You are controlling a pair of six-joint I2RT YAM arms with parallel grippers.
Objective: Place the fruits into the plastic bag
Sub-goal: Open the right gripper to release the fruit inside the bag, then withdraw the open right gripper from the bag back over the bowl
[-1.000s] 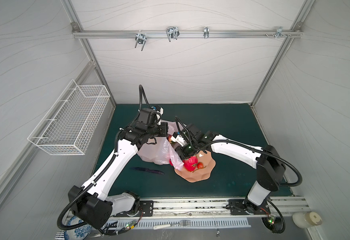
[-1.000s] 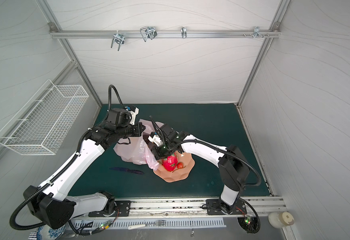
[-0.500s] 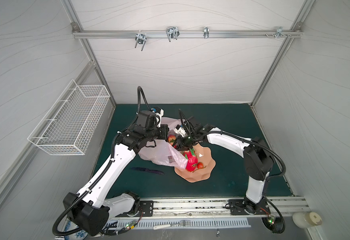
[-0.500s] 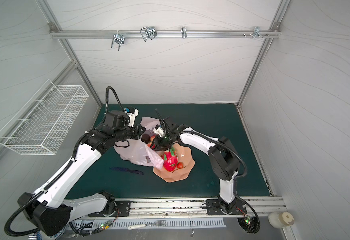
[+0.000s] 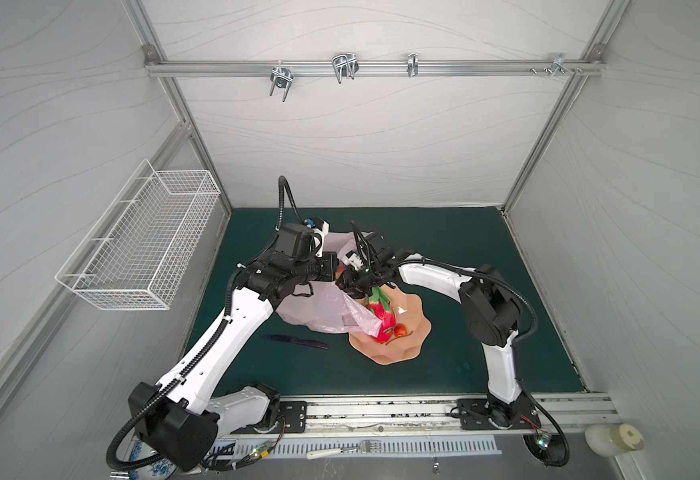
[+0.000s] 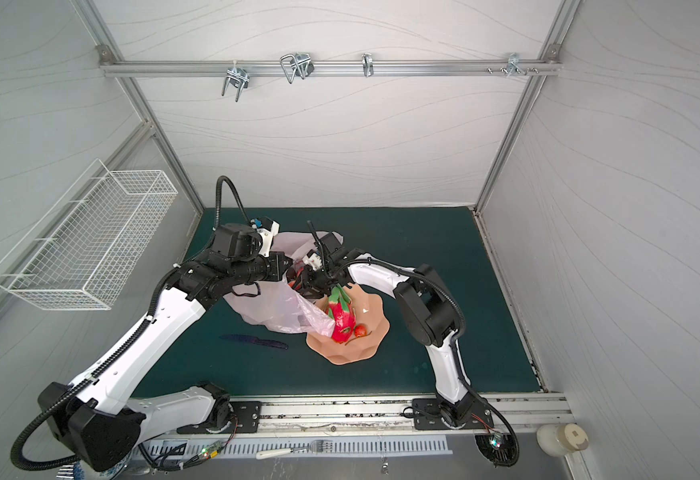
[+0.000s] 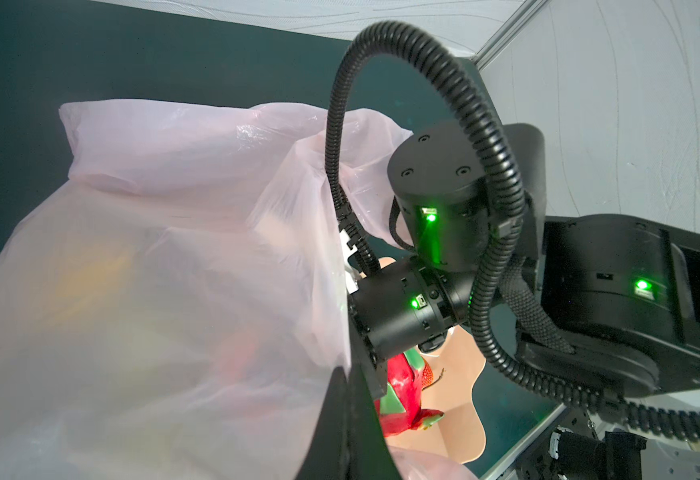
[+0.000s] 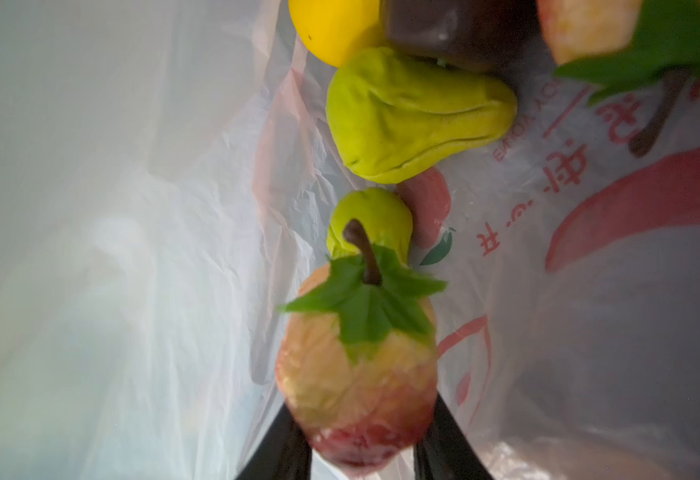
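The pale-pink plastic bag [image 5: 319, 307] [image 6: 273, 307] [image 7: 152, 291] lies mid-table. My left gripper [image 5: 331, 268] [image 7: 342, 399] is shut on its rim and holds the mouth up. My right gripper [image 5: 350, 282] [image 8: 360, 432] reaches inside the bag, shut on a red-and-yellowish strawberry [image 8: 356, 365] with a green leafy cap. Inside lie a lemon [image 8: 335, 29], a dark brown fruit [image 8: 456, 29], a knobbly green fruit [image 8: 414, 116], a green pear [image 8: 369, 220] and another leaf-capped fruit [image 8: 589, 33]. The dragon fruit [image 5: 383, 316] [image 7: 402, 390] and a red strawberry [image 5: 400, 331] rest in the peach bowl [image 5: 406, 345].
A dark blue knife [image 5: 296, 341] [image 6: 254, 341] lies on the green mat in front of the bag. A white wire basket [image 5: 140, 245] hangs on the left wall. A fork [image 5: 344, 449] and a white jar [image 5: 612, 440] sit beyond the front rail.
My right gripper has carried the strawberry from above the bowl back and left into the bag's mouth. The left arm has shifted slightly while holding the rim.
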